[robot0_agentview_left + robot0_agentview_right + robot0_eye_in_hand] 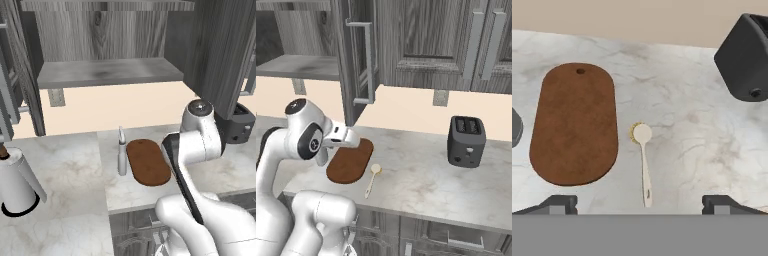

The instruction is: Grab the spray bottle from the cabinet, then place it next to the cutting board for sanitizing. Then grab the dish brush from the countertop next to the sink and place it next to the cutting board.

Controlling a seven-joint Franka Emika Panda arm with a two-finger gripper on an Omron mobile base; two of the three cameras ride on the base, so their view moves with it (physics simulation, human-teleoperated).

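- Now the end effector (639, 204) hangs above the table (682, 115), jaws spread wide, holding nothing.
- Dish brush (643, 161) lies flat on the table just right of the cutting board (574, 124), apart from it, bristle head toward the far side, handle pointing near.
- Spray bottle (121, 155) stands upright at the board's left edge, close beside it.
- Toaster (466, 141) sits well to the right; cabinet (105, 40) door hangs open above.
- Judgement: both items look placed; the step in hand is the clean retreat after letting go of the brush.
- To do it well: lift straight up, jaws kept wide so neither fingertip clips the handle.
- Avoid swinging left and low; the bottle looks easy to topple.
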